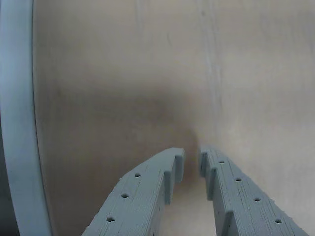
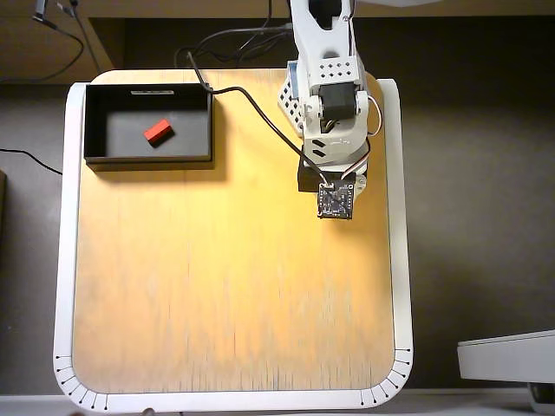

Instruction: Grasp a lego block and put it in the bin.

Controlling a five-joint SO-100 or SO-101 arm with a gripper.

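Observation:
The red lego block [image 2: 158,132] lies inside the black bin [image 2: 95,121] at the table's top left corner in the overhead view, on its dark grey floor. A white label [image 2: 151,90] sits on the bin's far rim. My gripper [image 1: 192,158] shows in the wrist view with its grey fingers [image 1: 147,191] drawn together to a narrow gap and nothing between them, just above bare wood. In the overhead view the arm [image 2: 325,95] is folded at the table's top right, far from the bin, and its wrist board [image 2: 336,201] hides the fingers. Block and bin are out of the wrist view.
The wooden table [image 2: 217,286] has a white raised rim [image 2: 65,260], which also shows in the wrist view [image 1: 17,123] at the left. A black cable [image 2: 251,108] runs from the arm past the bin's right side. A grey object [image 2: 512,355] lies off the table at lower right.

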